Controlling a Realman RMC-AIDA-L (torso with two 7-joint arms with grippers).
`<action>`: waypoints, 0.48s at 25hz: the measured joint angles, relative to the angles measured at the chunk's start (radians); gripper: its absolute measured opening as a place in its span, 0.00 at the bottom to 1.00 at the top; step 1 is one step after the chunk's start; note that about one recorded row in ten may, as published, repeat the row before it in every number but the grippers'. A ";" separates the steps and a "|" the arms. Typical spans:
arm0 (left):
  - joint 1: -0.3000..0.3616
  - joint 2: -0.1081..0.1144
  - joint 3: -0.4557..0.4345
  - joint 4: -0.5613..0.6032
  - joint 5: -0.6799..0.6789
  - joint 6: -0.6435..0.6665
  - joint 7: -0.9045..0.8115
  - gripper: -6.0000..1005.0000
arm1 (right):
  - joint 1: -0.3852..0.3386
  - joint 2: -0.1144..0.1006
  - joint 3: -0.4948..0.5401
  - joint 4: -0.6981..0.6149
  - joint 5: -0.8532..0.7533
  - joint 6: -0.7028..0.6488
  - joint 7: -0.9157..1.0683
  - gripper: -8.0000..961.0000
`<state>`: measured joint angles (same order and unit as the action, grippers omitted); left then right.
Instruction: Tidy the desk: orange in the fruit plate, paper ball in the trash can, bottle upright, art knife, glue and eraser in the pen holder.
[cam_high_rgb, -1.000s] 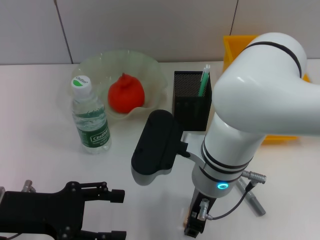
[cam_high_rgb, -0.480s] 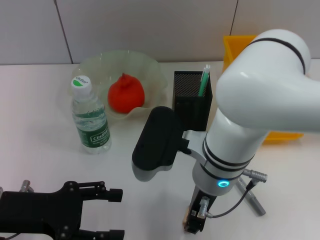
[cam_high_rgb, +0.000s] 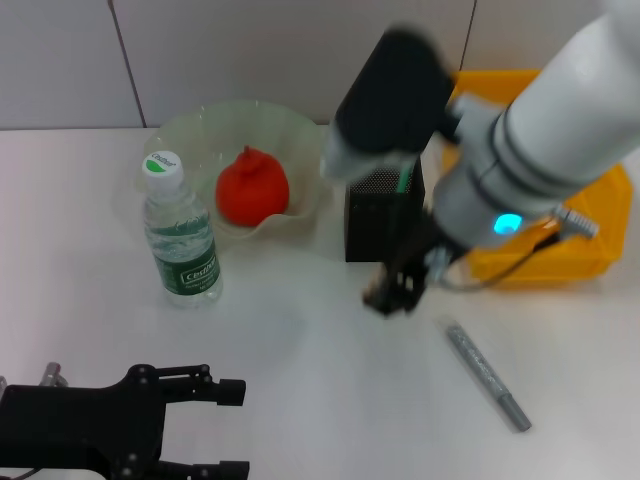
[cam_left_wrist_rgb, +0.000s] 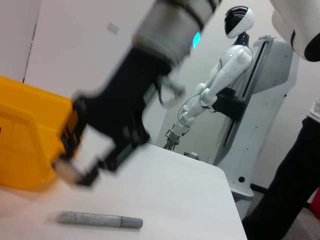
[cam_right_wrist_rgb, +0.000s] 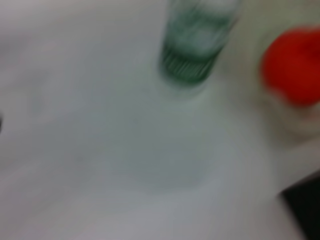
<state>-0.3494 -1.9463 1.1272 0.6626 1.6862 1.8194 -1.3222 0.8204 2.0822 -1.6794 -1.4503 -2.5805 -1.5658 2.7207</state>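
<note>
the right gripper (cam_high_rgb: 392, 296) hangs above the white table (cam_high_rgb: 300, 360), just in front of the black mesh pen holder (cam_high_rgb: 382, 205). in the left wrist view the same gripper (cam_left_wrist_rgb: 75, 170) holds a small pale block between its fingers, so the claw is pinching something. it looks like the eraser (cam_left_wrist_rgb: 67, 169), but the blur does not let me say it for sure.

the left gripper (cam_high_rgb: 215, 425) stays low at the near left corner of the table. its black fingers (cam_high_rgb: 220, 390) are spread apart and hold nothing.

the red-orange fruit (cam_high_rgb: 252, 187) lies inside the pale green wavy glass fruit plate (cam_high_rgb: 180, 135) at the back of the table. the clear plastic water bottle with a white and green cap (cam_high_rgb: 180, 235) stands upright, just beside the plate on its near left side. a green and white stick (cam_high_rgb: 407, 165) is standing in the pen holder. the grey metal art knife (cam_high_rgb: 487, 375) lies flat on the table, to the right of the right gripper and apart from it. the yellow plastic bin (cam_high_rgb: 590, 245) is at the back right, behind the white right arm (cam_high_rgb: 560, 130).

the right wrist view is very blurred; it shows only the bottle (cam_right_wrist_rgb: 197, 42), the red fruit (cam_right_wrist_rgb: 292, 65), part of the plate and a corner of the pen holder.
</note>
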 joint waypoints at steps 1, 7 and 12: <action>0.000 0.000 -0.002 0.000 0.000 0.000 0.000 0.83 | -0.014 0.000 0.037 -0.033 -0.003 0.007 -0.018 0.48; 0.001 -0.002 -0.007 0.000 0.000 -0.001 0.000 0.83 | -0.066 -0.002 0.174 -0.100 -0.031 0.124 -0.091 0.50; 0.000 -0.003 -0.009 0.000 0.000 -0.001 0.000 0.83 | -0.082 -0.003 0.187 -0.051 -0.073 0.232 -0.119 0.52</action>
<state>-0.3490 -1.9498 1.1184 0.6626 1.6861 1.8181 -1.3223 0.7384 2.0797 -1.4927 -1.5013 -2.6534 -1.3342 2.6017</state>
